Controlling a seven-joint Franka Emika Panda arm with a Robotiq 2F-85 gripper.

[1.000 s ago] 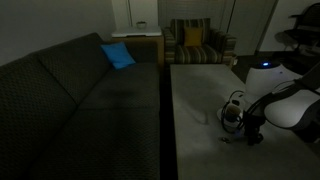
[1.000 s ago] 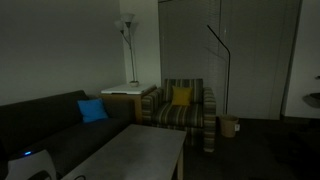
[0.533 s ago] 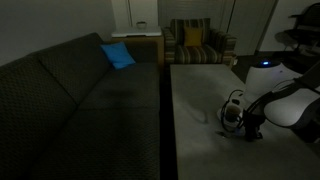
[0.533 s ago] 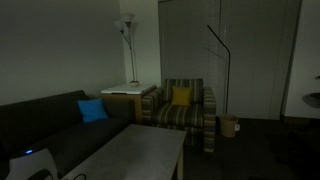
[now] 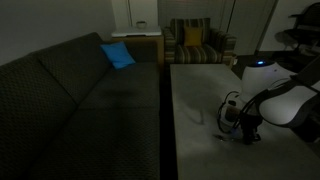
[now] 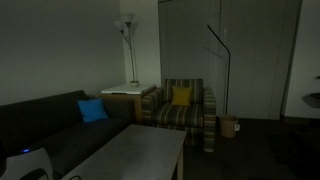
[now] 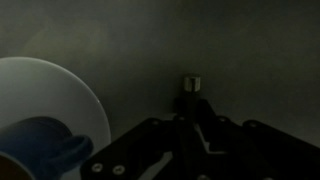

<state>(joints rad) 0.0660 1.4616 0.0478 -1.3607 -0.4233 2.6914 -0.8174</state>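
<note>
One white dish (image 7: 55, 95) beside jaws

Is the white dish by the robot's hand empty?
Not empty: in the wrist view a dark blue thing lies on the white dish, beside the gripper. Too dark to tell what it is.

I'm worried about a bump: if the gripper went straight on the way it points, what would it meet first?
Probably the small silver object on the table ahead of the gripper; the white round object lies aside. Dim light leaves depth unclear.
</note>
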